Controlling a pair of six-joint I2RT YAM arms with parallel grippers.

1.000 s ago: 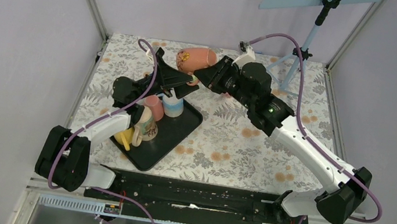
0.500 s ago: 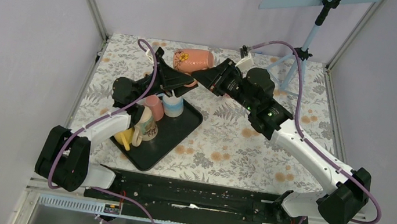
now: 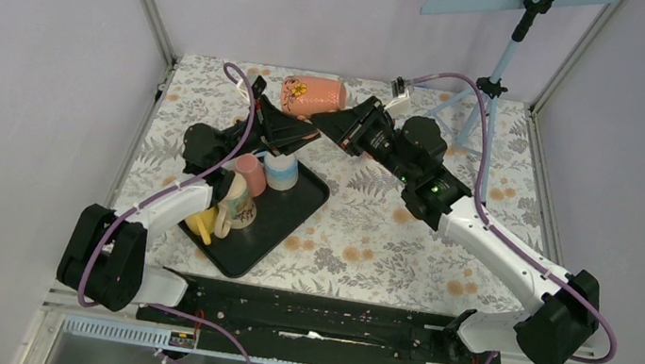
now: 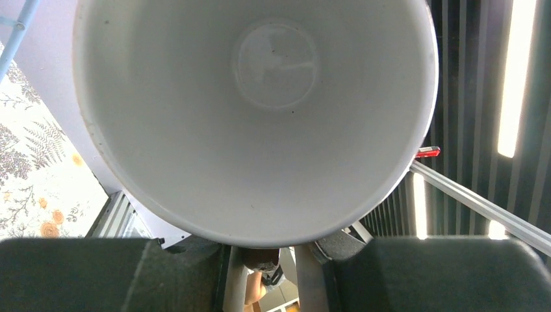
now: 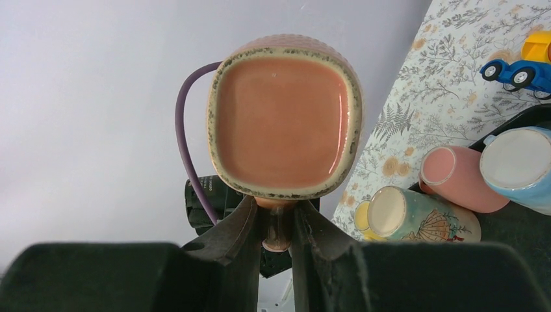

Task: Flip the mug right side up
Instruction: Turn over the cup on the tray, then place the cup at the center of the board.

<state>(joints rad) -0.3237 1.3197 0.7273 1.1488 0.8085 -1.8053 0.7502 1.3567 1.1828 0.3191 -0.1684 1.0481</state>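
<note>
The mug (image 3: 315,93) is pink-orange with a flower print and lies on its side in the air above the table's back edge. My right gripper (image 3: 325,125) is shut on its handle; the right wrist view shows the mug's square base (image 5: 282,117) above my right gripper (image 5: 278,227). My left gripper (image 3: 299,131) meets it from the left, under the mug. The left wrist view is filled by the mug's white inside (image 4: 253,97), with my left gripper (image 4: 269,260) nearly closed around the handle just below the rim.
A black tray (image 3: 279,224) at left centre holds a pink mug (image 3: 250,174), a light blue mug (image 3: 280,171), a teal shell-print mug (image 3: 240,201) and a yellow one (image 3: 204,220). A blue stand (image 3: 494,82) rises at the back right. A toy car (image 5: 520,71) lies beyond the tray.
The right arm has pushed slightly back and left, and the mug has turned and shifted a little towards the rear wall. The left arm has barely moved.
</note>
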